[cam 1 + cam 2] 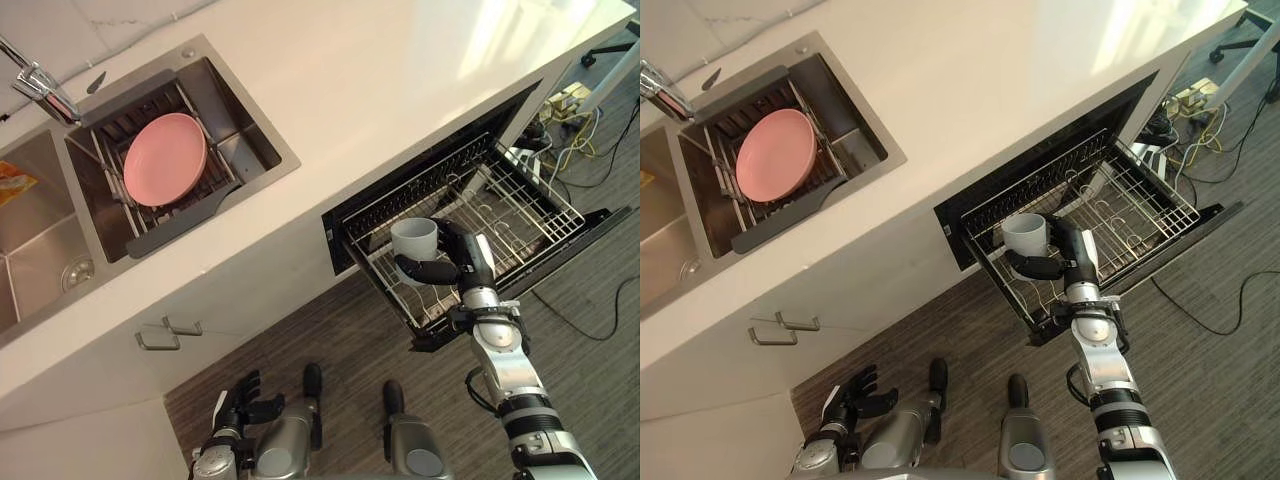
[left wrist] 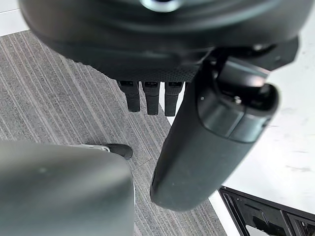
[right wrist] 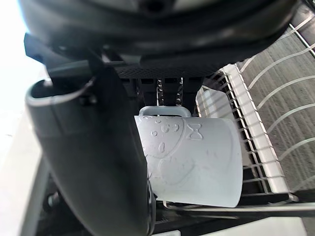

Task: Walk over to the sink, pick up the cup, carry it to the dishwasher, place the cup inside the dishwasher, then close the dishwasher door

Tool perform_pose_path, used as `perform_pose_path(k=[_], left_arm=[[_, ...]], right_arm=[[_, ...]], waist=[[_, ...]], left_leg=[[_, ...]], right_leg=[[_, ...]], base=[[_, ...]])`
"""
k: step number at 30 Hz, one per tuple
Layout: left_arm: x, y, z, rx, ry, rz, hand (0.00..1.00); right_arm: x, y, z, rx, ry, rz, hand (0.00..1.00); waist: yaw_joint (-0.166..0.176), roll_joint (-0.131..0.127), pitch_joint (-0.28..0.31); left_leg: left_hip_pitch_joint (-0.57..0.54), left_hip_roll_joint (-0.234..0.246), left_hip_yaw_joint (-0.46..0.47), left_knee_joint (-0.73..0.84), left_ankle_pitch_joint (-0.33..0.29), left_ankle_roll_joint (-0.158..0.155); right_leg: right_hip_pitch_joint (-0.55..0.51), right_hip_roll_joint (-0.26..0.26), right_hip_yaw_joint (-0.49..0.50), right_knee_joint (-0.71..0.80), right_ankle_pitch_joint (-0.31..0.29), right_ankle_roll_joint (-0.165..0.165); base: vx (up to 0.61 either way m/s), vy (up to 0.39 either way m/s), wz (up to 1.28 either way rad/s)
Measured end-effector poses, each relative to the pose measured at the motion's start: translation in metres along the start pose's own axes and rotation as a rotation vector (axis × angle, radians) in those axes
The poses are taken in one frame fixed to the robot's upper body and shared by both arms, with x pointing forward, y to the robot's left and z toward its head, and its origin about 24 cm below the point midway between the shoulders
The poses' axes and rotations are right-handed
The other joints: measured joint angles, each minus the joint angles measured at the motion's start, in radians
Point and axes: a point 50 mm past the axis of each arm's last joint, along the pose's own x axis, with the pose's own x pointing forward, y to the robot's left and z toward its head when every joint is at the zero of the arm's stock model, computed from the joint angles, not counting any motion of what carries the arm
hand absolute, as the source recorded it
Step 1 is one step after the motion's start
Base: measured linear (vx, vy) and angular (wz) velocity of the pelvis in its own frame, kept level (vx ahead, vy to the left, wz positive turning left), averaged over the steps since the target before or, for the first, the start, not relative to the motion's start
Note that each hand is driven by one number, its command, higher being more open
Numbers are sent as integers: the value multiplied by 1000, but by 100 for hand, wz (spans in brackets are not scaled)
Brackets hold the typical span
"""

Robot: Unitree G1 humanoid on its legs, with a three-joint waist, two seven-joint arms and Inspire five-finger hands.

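A pale grey cup (image 1: 413, 238) with a handle and an embossed pattern (image 3: 197, 162) is upright over the near left corner of the pulled-out dishwasher rack (image 1: 520, 215). My right hand (image 1: 455, 262) is shut on it, thumb (image 3: 93, 157) on one side and fingers round the other. Whether the cup's base touches the rack wires I cannot tell. The dishwasher door (image 1: 600, 225) is at the outer end of the rack. My left hand (image 1: 235, 405) hangs low by my side over the floor, fingers (image 2: 147, 96) relaxed and holding nothing.
A pink plate (image 1: 165, 158) leans in a drying rack in the steel sink (image 1: 250, 120), with the tap (image 1: 40, 85) at its far left. The white counter (image 1: 400, 70) runs above the dishwasher. Cables (image 1: 570, 130) lie on the floor past the door.
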Motion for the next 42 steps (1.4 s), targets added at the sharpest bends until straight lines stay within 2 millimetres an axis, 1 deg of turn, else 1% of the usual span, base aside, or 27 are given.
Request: perform_pose_path(k=[2, 3, 8, 9, 13, 17, 18, 23, 24, 38, 42], left_arm=[[1, -2, 2, -10, -6, 9, 90], [2, -4, 3, -18, -11, 6, 90], [3, -8, 8, -25, -39, 7, 90], [4, -10, 10, -28, -48, 11, 90], [4, -13, 12, -40, -62, 6, 90], [4, -16, 14, -64, -68, 3, 90], [5, -19, 16, -68, -75, -2, 90], [5, -22, 20, -66, -92, 2, 90], [5, -22, 21, -66, -92, 2, 90], [7, -24, 23, -68, -94, 12, 90], [8, -25, 24, -66, -91, 9, 90]], right_arm=[[5, 2, 2, -36, 0, 10, 30], [9, 3, 4, -57, 1, 9, 30], [22, 4, 13, -154, -8, 7, 30], [25, 3, 15, -175, -11, -3, 30], [29, 0, 13, -208, 14, -33, 30], [31, -1, 12, -216, 24, -49, 30], [33, -2, 12, -226, 33, -58, 30], [33, -3, 7, -199, 61, -97, 30], [33, -3, 6, -198, 65, -102, 90], [31, 12, 5, -106, 88, -183, 90], [22, 15, 3, -65, 85, -205, 90]], waist=[[0, 7, 8], [0, 12, 18], [5, 26, 44], [5, 28, 57], [15, 34, 69], [21, 39, 76], [22, 44, 87], [26, 46, 92], [26, 45, 92], [27, 41, 95], [27, 40, 95]], left_leg=[[-11, 1, 1, -1, 5, 1], [-14, 1, 1, -1, 10, 7], [-29, 5, 8, -1, 13, 4], [-29, 4, 9, -1, 13, 3], [-33, 3, 9, -7, 18, -2], [-42, 1, 7, -16, 28, 0], [-42, -1, 5, -17, 32, 0], [-52, -4, 5, -41, 53, 1], [-52, -4, 5, -44, 55, 2], [-47, -4, 7, -57, 67, 3], [-32, -4, 7, -66, 69, 5]], right_leg=[[-16, 0, 0, 7, 0, 0], [-20, 0, 1, 10, 3, -3], [-38, 3, 3, 21, 4, -3], [-39, 2, 3, 22, 4, -3], [-46, 0, 4, 22, 4, -3], [-59, -2, 2, 29, 4, -3], [-61, -4, 0, 34, 4, -3], [-87, -6, -1, 48, 5, -1], [-88, -7, -1, 49, 5, -1], [-92, -7, 1, 54, 9, 2], [-81, -7, 0, 52, 9, 2]], base=[[-21, -2, -1], [-2, -11, -4], [25, -15, -5], [30, -14, -2], [0, 0, 0], [-14, -4, 2], [-32, -3, 4], [-33, -6, 2], [0, 0, 0], [0, 0, 0], [0, 0, 0]])
